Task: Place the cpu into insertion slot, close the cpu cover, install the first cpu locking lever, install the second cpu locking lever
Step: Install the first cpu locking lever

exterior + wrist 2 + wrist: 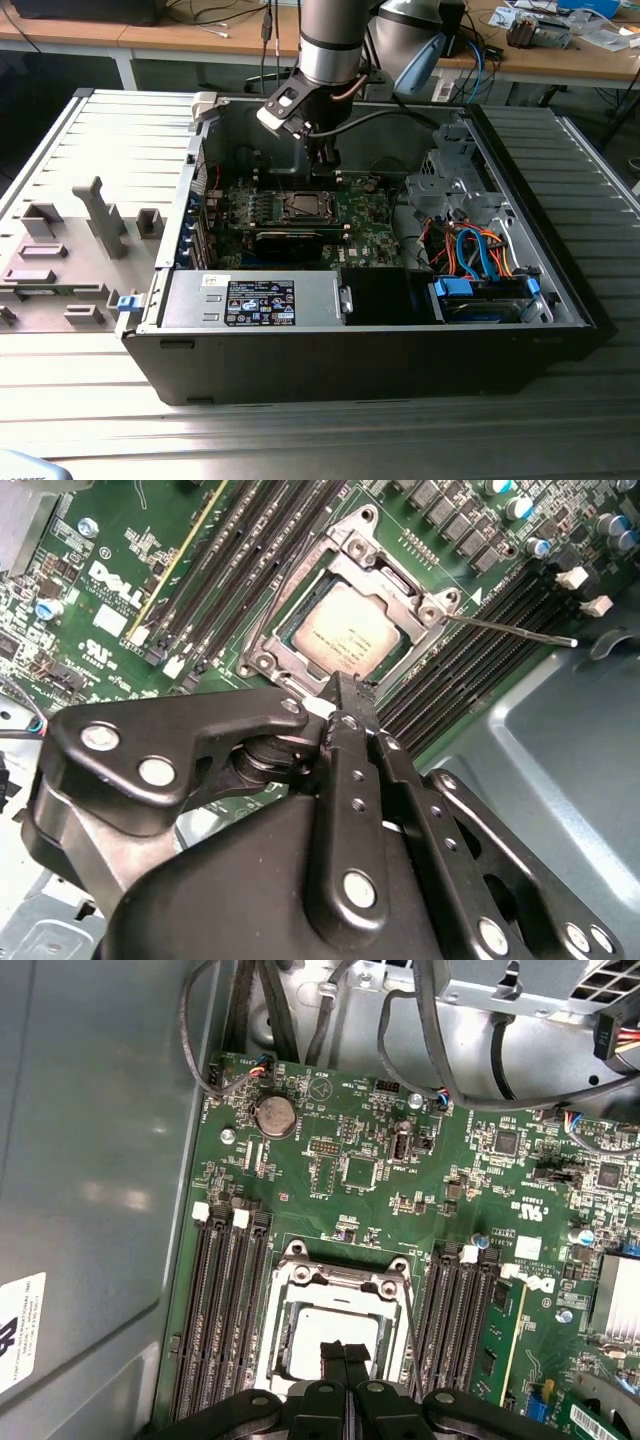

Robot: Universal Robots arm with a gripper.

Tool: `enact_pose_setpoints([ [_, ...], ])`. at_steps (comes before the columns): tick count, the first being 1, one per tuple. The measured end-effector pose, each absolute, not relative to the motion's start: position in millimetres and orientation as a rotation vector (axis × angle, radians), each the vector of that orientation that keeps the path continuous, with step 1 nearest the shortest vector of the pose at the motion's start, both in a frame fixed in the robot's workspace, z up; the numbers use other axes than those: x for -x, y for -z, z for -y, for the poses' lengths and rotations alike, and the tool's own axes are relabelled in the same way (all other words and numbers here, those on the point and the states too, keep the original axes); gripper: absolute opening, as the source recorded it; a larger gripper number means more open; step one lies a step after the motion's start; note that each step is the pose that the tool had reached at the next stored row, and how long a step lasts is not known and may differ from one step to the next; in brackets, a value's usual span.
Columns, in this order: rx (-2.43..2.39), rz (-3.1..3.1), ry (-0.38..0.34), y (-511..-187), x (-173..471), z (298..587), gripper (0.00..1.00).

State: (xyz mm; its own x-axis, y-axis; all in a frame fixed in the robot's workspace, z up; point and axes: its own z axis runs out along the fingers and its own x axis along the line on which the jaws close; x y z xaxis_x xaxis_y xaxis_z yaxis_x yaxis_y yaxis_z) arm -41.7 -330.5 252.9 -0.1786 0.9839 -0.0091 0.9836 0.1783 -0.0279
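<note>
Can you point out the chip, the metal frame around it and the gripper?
cpu [345,630]: second wrist view, centre of its top.
cpu cover [340,1278]: first wrist view, its silvery bar.
gripper [343,1352]: first wrist view, between its fingertips.

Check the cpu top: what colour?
Dull silver-grey metal; the cpu shows best in the second wrist view.

Bench: ribbed grey metal table [560,440], slats run lengthwise, soft glare on ridges. Light even, diffuse, no hard shadows. Grey moulded fixture plate [60,250] sits on the table at the exterior view's left, w/ upright pegs and pockets. Behind: wooden desks [200,35] along the back edge, white leg [125,70], loose cables [220,15] on top. Space under the desks is dark.
</note>
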Motion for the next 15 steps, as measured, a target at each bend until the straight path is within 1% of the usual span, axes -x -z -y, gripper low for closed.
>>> enact_pose_setpoints([
  [15,1.91,2.482,-0.043,-252.9,41.7,330.5,0.11],
])
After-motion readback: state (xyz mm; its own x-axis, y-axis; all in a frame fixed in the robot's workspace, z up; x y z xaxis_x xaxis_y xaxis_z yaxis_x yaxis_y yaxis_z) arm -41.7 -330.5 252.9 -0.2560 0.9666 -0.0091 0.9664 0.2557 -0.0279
